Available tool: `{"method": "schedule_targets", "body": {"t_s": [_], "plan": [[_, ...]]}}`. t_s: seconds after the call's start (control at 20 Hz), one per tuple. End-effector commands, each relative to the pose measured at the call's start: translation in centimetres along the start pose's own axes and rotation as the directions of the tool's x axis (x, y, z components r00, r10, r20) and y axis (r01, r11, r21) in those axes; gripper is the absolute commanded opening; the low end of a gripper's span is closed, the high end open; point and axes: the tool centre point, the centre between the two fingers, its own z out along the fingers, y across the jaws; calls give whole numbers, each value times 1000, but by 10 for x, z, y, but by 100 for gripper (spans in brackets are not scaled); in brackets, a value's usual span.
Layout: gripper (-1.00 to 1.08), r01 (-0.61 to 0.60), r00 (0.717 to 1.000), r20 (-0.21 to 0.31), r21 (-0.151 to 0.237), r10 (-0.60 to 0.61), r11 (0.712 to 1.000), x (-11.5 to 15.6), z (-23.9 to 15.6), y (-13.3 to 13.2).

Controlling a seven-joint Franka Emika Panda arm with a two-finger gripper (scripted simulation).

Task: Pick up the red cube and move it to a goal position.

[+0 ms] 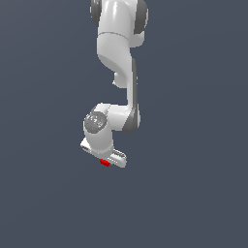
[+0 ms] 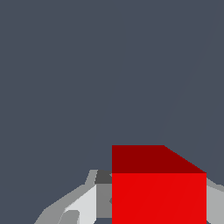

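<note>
1. Red cube (image 1: 104,162) (image 2: 158,197) is seen grasped between the jaws of the gripper (image 1: 105,161), beneath the wrist.
2. Jaws are clenched against the cube's sides in the wrist view.

I see a smooth, glossy white arm (image 1: 116,53) with grey matt joints. The cube (image 2: 158,192) looks flat, plain, matt red.

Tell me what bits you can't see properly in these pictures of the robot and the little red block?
- Red cube: exterior view, mostly hidden under the gripper; only a sliver shows.
- Red cube: wrist view, its lower part is cut off by the picture's edge.
- Fingertips: wrist view, cut off by the edge and covered by the cube.
- Arm's top: exterior view, cut off by the upper edge.
</note>
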Motion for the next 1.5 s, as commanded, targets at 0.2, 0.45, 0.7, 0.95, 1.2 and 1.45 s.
{"method": "schedule_targets", "body": {"t_s": [0.2,0.45,0.7,0.95,1.2,1.45], "plan": [[-100,0,1000,-1,1,0,1000,-14,-35,-10],[-100,0,1000,-1,1,0,1000,-32,-78,-21],[-100,0,1000,-1,1,0,1000,-53,-129,-35],[-100,0,1000,-1,1,0,1000,-75,-184,-49],[-100,-1,1000,-2,0,1,1000,-95,-238,-64],[-100,-1,1000,-2,0,1,1000,-111,-282,-76]]}}
